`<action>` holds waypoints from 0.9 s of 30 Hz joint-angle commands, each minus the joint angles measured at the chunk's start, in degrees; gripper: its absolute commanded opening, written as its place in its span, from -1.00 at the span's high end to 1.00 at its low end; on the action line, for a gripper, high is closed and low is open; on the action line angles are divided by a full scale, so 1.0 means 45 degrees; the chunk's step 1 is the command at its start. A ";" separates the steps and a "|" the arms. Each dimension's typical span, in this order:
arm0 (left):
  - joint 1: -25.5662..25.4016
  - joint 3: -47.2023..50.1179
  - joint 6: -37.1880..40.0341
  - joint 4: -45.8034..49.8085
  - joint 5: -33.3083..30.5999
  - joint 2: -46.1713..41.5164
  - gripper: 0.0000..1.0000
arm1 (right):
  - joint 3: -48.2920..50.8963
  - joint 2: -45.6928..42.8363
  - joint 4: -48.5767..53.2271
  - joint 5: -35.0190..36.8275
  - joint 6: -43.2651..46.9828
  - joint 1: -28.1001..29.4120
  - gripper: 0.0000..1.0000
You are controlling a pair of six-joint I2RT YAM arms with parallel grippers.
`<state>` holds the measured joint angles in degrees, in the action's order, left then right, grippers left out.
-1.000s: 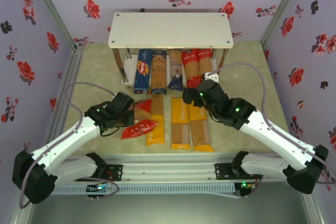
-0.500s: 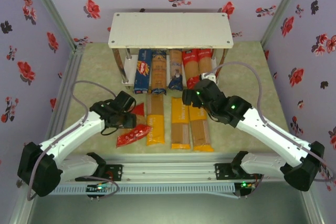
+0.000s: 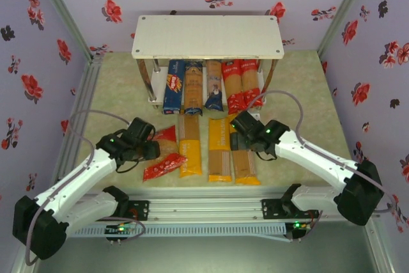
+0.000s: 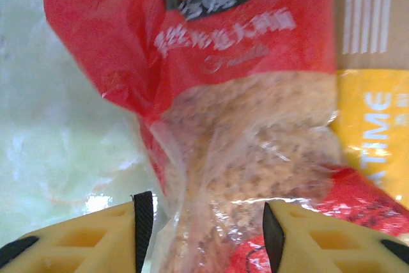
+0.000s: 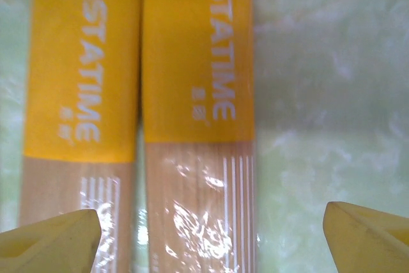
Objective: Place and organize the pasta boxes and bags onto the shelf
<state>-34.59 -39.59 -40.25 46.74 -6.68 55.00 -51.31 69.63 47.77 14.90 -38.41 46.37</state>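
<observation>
Left fingers [image 4: 77, 241] are seen parted astride the wide red bag [image 4: 243, 158]. Right fingers [image 5: 48, 241] are spread wide over the yellow bags [image 5: 198, 62]. One bag alone should be centred before closing.

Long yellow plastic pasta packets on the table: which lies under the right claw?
The rightmost yellow packet of three; the open right gripper hovers above it.
</observation>
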 commanded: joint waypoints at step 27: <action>0.3395 0.0569 0.1620 -0.2042 0.0288 0.0995 -0.28 | 0.1768 0.2308 -0.1611 -0.1754 -0.0819 -0.0437 -0.85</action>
<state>-21.58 -34.61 -37.06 38.96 -4.36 58.17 -43.97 79.24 41.54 8.05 -41.17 44.86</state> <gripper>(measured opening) 0.637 0.925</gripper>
